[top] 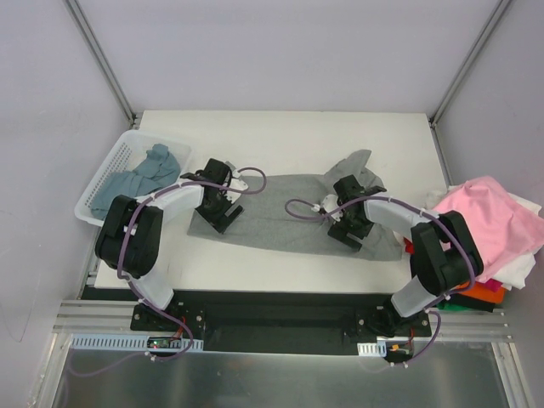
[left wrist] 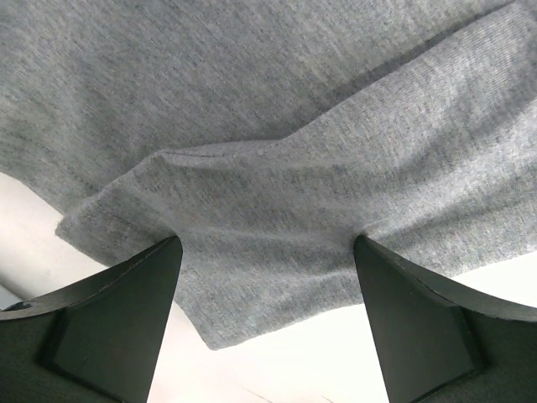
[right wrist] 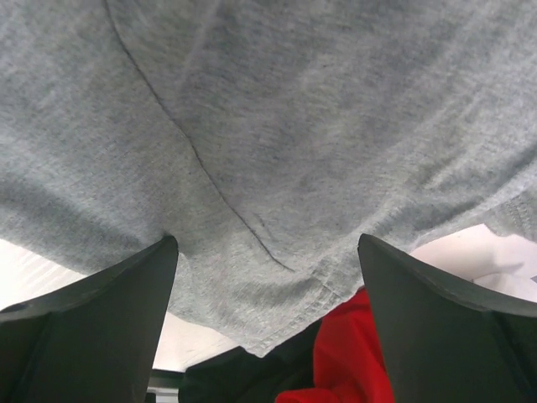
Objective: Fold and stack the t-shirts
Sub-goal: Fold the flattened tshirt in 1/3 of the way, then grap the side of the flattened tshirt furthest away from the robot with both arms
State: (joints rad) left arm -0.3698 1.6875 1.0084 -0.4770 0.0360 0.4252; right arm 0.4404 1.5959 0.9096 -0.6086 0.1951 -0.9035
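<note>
A light heather-grey t-shirt (top: 280, 217) lies spread across the middle of the white table. My left gripper (top: 221, 208) is open over its left end, fingertips down on the cloth. In the left wrist view the left gripper (left wrist: 267, 243) stands wide open with a folded corner of the grey shirt (left wrist: 277, 210) between the fingers. My right gripper (top: 348, 225) is open over the shirt's right part. In the right wrist view the right gripper (right wrist: 268, 239) straddles a hemmed corner of the grey shirt (right wrist: 277, 168). A red t-shirt (right wrist: 352, 353) shows below that corner.
A white slatted basket (top: 102, 183) at the left edge holds a dusty blue-teal t-shirt (top: 144, 174). At the right edge lies a pile with a pink t-shirt (top: 493, 217) on top, white cloth (top: 518, 272) and an orange one (top: 483, 293) beneath. Metal frame posts stand at the back corners.
</note>
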